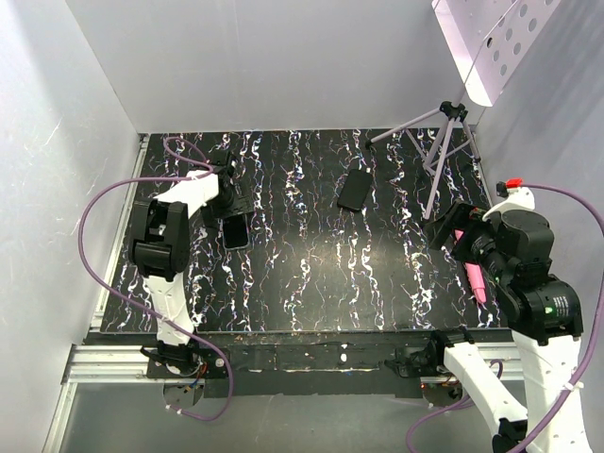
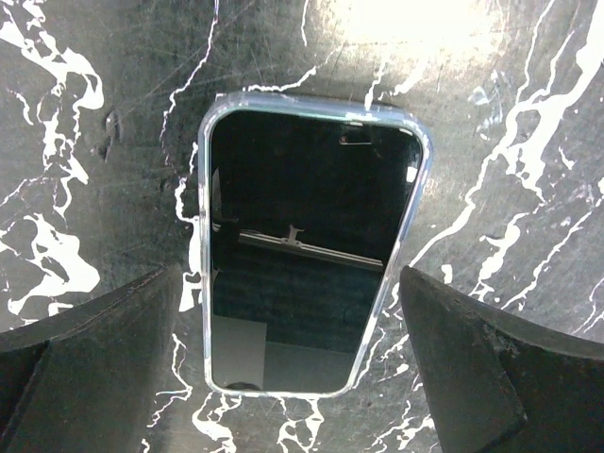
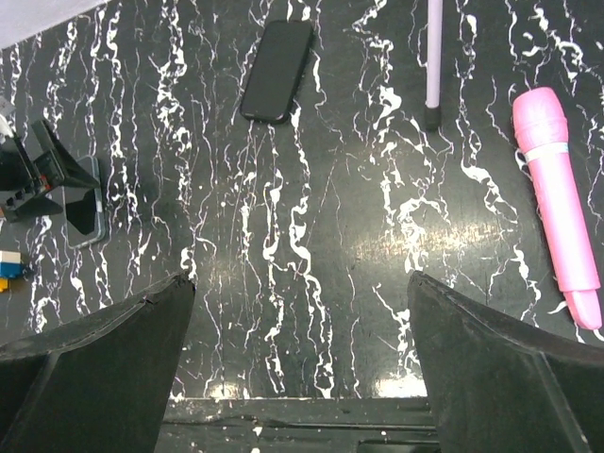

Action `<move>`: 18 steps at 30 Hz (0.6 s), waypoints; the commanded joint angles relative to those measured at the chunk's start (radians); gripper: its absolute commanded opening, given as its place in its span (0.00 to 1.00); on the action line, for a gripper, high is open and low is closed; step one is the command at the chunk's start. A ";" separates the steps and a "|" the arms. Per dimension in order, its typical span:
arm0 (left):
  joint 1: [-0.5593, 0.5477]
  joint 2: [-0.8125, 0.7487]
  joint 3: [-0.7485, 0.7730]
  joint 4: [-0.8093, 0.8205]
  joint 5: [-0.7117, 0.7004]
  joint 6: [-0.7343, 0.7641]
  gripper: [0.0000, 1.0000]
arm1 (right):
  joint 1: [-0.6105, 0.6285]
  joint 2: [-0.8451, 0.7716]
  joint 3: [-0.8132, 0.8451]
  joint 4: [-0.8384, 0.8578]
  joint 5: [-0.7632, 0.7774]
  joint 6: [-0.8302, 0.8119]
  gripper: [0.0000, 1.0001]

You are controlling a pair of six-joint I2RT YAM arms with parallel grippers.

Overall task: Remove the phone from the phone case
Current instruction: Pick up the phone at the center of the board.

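Note:
A matte black phone-sized slab lies flat at the back middle of the marbled table; it also shows in the right wrist view (image 3: 276, 71). I cannot tell whether there is a phone inside it. My left gripper (image 1: 231, 203) is open and hovers over a smaller dark phone (image 2: 302, 255) in its clear phone case, one finger on each side (image 2: 293, 359). That small phone also shows in the top view (image 1: 236, 231). My right gripper (image 1: 444, 231) is open and empty, raised at the right (image 3: 302, 368).
A pink cylinder (image 1: 475, 274) lies by the right edge, also in the right wrist view (image 3: 559, 198). A tripod (image 1: 444, 142) stands at the back right, one leg near the black slab. White walls enclose the table; a perforated panel (image 1: 500, 38) hangs top right.

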 commanded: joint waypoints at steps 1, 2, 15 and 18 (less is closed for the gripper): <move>0.001 0.021 0.049 -0.010 -0.013 -0.003 1.00 | -0.003 -0.001 -0.021 0.049 -0.018 0.021 1.00; 0.001 0.029 0.048 -0.007 -0.019 0.000 0.99 | -0.003 0.003 -0.026 0.052 -0.016 0.027 1.00; -0.025 0.090 0.025 -0.008 -0.078 0.020 0.81 | -0.003 0.130 -0.070 0.012 -0.143 0.070 1.00; -0.027 0.097 0.026 -0.003 -0.027 0.013 0.69 | -0.003 0.148 -0.078 -0.001 -0.154 0.078 1.00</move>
